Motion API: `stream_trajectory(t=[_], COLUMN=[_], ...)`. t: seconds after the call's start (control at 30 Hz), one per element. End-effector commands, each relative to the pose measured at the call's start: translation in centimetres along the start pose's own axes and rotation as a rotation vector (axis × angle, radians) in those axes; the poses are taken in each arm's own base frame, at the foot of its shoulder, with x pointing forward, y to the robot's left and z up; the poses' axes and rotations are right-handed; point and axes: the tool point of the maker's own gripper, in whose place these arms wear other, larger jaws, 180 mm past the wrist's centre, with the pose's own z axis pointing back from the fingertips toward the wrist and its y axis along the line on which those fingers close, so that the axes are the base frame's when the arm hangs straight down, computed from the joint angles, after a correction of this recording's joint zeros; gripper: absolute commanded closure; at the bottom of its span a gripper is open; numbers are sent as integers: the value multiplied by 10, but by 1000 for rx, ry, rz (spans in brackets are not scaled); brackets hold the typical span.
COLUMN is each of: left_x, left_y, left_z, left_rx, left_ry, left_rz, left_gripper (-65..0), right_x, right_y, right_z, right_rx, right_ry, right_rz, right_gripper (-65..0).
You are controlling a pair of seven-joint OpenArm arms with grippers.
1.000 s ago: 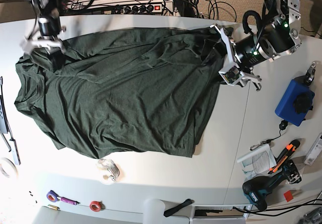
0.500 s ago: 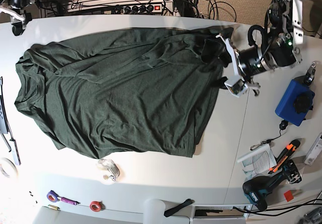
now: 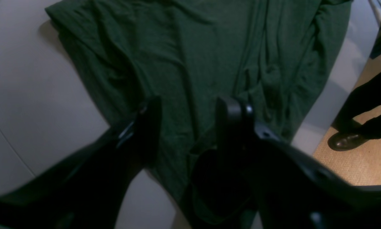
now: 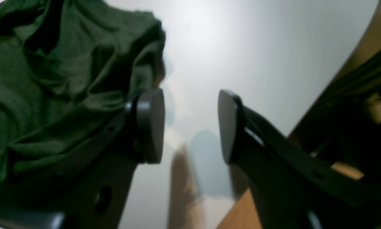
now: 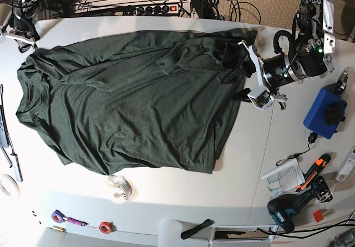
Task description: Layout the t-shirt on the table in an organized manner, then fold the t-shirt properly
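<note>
The dark green t-shirt [image 5: 133, 102] lies spread and wrinkled across the white table [image 5: 177, 194], collar end to the left and hem to the right. My left gripper [image 5: 236, 79] hovers open at the shirt's right edge. In the left wrist view its black fingers [image 3: 150, 111] stand apart above the t-shirt [image 3: 193, 54], with nothing pinched. My right gripper [image 5: 21, 34] is open at the table's far-left corner, just off the shirt. Its grey pads [image 4: 150, 124] frame bare table [image 4: 225, 47], with the t-shirt [image 4: 50, 79] bunched to their left.
A blue box [image 5: 325, 114], a cordless drill [image 5: 288, 211], an orange tool [image 5: 314, 169] and a paper slip [image 5: 282, 177] sit on the right. Tape rolls [image 5: 105, 226] and a clear plastic piece [image 5: 120, 186] lie near the front. A person's shoe [image 3: 346, 141] stands beside the table.
My right gripper has left the shirt's top-left corner and moved out to the far-left table corner. My left gripper has eased back slightly at the right edge. The shirt lies still.
</note>
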Motion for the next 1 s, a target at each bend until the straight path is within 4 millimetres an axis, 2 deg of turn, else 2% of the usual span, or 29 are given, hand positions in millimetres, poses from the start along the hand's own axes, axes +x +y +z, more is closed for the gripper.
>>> stream_trajectory(t=[0.0,0.13,0.27,0.4,0.57,0.97], left_x=[12,12,12,12,13,12], left_y=[0,0,0,-1,-1,-2], left_z=[3,3,3,3,3,3], left_rx=[-4,-4,-4,-10,-10,-10], left_ry=[-41,-41,-42,-45,-46,-46], left_rz=[-15,-15,-15,-10,-9,-8], left_gripper=[-285,-285,-285,-285,-285,-285], right_x=[16,9,-17,-40,-26,-24], right_y=[5,3,2,22,65,62], right_z=[1,-4,-18,-31,-22,-23], right_rx=[16,16,34,125,372,349], right_ry=[-49,-34,31,94,39,31], right_rz=[-6,-47,-132,-188,-161,-160], right_gripper=[-270,-270,-270,-270,-270,-265])
